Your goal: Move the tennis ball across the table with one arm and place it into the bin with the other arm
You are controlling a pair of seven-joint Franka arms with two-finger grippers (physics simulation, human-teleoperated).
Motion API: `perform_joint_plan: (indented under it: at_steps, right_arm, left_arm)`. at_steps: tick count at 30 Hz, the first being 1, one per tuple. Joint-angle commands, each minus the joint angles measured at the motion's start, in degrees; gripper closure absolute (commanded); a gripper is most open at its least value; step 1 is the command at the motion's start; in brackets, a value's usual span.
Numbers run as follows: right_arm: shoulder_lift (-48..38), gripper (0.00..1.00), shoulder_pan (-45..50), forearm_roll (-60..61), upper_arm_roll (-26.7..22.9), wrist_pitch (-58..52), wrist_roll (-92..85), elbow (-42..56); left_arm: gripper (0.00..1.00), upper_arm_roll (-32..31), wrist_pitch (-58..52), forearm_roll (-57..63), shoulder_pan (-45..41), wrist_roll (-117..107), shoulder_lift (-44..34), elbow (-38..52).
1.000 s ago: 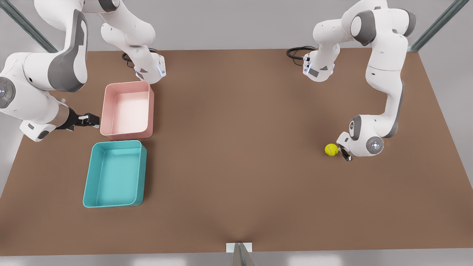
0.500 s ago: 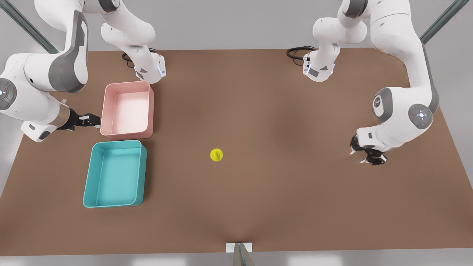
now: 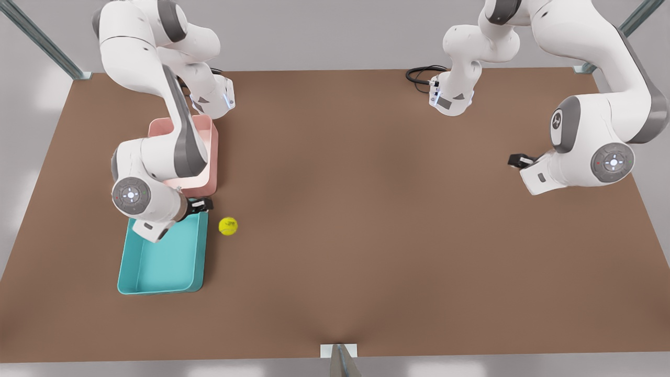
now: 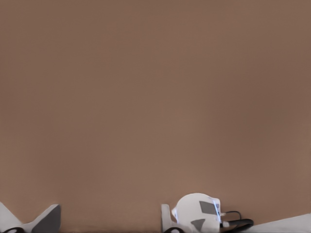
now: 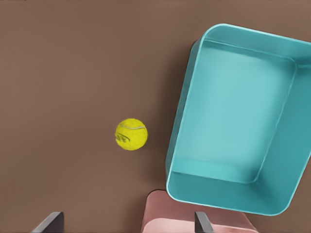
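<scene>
The right gripper (image 3: pixel 205 204), fingers spread wide and holding nothing, hangs over the teal bin's (image 3: pixel 137 287) far right corner. The ball (image 3: pixel 227 226) sits on the table (image 3: pixel 366 235) just beside it, outside the bin. The pink bin (image 3: pixel 213 157) lies behind. The left gripper (image 3: pixel 515 159) waits well apart; its fingers are open and empty.

One small yellow-green fuzzy tennis ball (image 3: pixel 227 225) lies on the single large matte brown counter (image 3: pixel 366 209). Two shallow rectangular plastic bins sit there, one teal bin (image 3: pixel 157 267) and one pink bin (image 3: pixel 209 157). Two white jointed robot arms stand over the counter, each with one dark two-finger gripper: the right gripper (image 3: pixel 203 204) on the front view's left and the left gripper (image 3: pixel 519 159) on the front view's right, and two coils of black cable (image 3: pixel 421 75) show at the far edge.
</scene>
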Motion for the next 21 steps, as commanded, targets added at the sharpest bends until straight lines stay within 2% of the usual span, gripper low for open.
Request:
perform_joint_plan:
  at_steps: [1, 6, 11, 15, 19, 21]
  right_arm:
    - [2.08, 0.0, 0.09, -0.17, 0.0, 2.72, 5.96, -0.05]
    - [3.48, 0.0, 2.46, -0.96, 0.08, 4.57, 4.38, -1.62]
    - [7.17, 0.0, 4.4, -3.42, 0.0, 8.25, -26.28, -5.14]
    - [6.3, 0.0, 4.13, -7.64, 0.0, 11.68, -46.33, -7.43]
    - [4.72, 0.0, 1.41, -4.22, 0.08, 21.35, -59.51, -15.16]
    - [4.28, 0.0, 0.53, -2.19, 0.08, 22.85, -63.21, -17.27]
  left_arm:
    - [0.0, 0.02, -4.01, 0.2, -0.03, -21.36, -0.11, 0.02]
    - [0.0, 0.02, -4.01, 0.2, -0.12, -21.45, -0.02, 0.11]
    - [0.0, -0.07, -4.01, 0.11, -0.12, -21.54, 0.15, 0.02]
    - [0.0, 0.02, -4.01, 0.2, -0.12, -21.54, 0.24, 0.02]
    - [0.0, -0.07, -4.01, 0.11, -0.29, -21.71, 0.24, 0.02]
    - [0.0, -0.16, -4.01, 0.11, -0.29, -21.71, 0.24, 0.11]
